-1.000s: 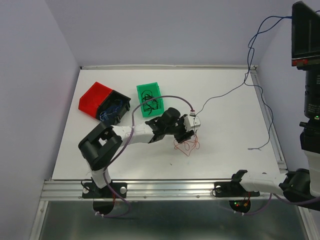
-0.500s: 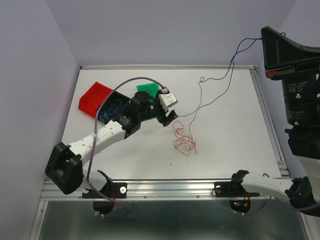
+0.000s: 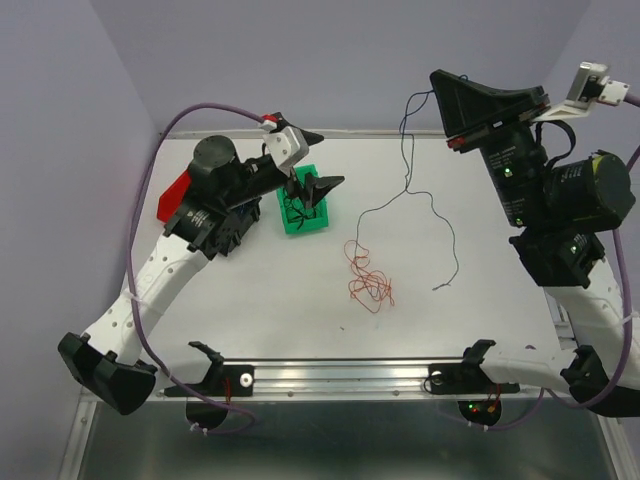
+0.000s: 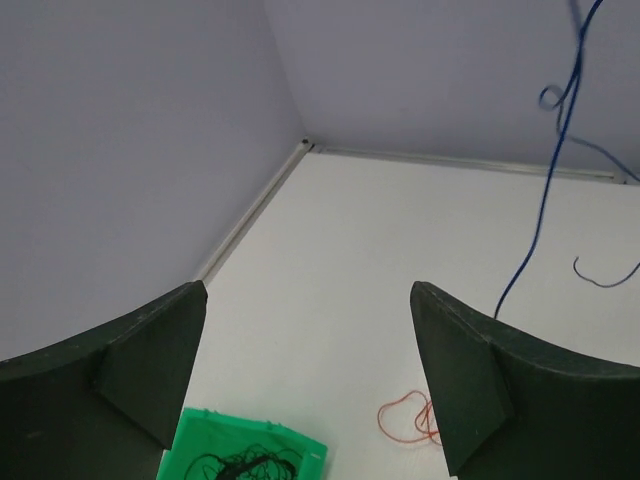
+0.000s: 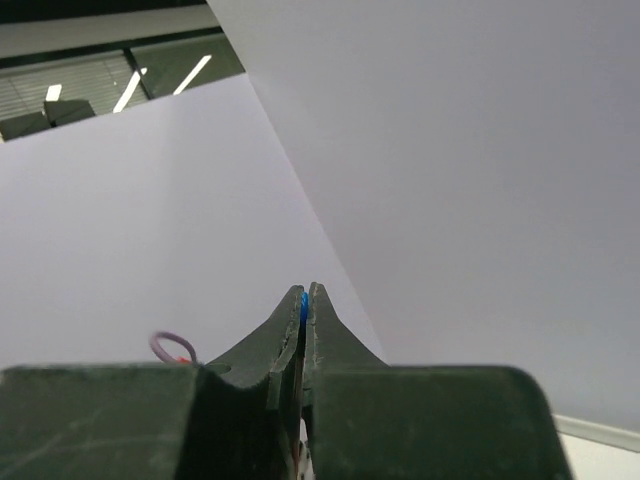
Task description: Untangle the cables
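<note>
Blue cable [image 3: 404, 150] pinched in right gripper [image 5: 303, 292]; left gripper [image 4: 308, 292] spread

White arm links [image 3: 160, 275], black joints and fingers [image 4: 470, 380] — purple cables [image 3: 200, 108] alongside.

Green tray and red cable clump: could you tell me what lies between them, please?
Nothing: in the top view the table between the green tray and the red cable clump is bare.

No legible text, label, brand or number in any view. Green tray [image 3: 298, 228] just under the left gripper [image 3: 333, 158] and red bin [image 3: 175, 198] back beside its wrist: plain faces, any marking too small to resolve.
</note>
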`<action>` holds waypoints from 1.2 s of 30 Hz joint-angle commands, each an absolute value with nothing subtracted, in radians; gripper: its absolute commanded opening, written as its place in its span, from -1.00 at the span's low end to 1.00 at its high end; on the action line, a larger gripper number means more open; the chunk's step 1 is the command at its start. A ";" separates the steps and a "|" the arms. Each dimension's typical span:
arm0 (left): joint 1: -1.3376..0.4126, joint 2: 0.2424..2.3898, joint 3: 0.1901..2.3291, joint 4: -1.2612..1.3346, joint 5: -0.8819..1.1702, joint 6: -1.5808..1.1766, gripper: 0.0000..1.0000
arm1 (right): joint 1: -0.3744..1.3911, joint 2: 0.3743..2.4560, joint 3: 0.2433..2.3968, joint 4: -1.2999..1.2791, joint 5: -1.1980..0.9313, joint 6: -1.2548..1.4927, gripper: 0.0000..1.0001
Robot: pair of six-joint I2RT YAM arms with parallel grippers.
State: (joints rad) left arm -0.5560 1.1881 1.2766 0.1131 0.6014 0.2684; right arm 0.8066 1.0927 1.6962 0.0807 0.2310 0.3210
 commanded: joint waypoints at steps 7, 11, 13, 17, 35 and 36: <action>-0.557 1.337 1.609 0.083 1.055 0.125 0.90 | 0.811 1.115 1.674 0.120 0.111 0.365 -0.99; -0.581 1.394 1.644 0.107 1.052 0.101 0.90 | 0.813 1.138 1.687 0.130 0.051 0.380 -0.99; -0.594 1.419 1.655 0.107 1.048 0.095 0.90 | 0.811 1.147 1.690 0.136 0.031 0.387 -0.99; -0.621 1.485 1.669 0.113 1.075 0.074 0.90 | 0.813 1.164 1.701 0.158 0.006 0.394 -0.99; -0.617 1.389 1.459 0.230 1.292 -0.026 0.80 | 0.811 1.124 1.658 0.170 -0.081 0.357 -0.99; -0.606 1.376 1.459 0.209 1.229 -0.005 0.80 | 0.813 1.120 1.654 0.173 -0.090 0.357 -0.99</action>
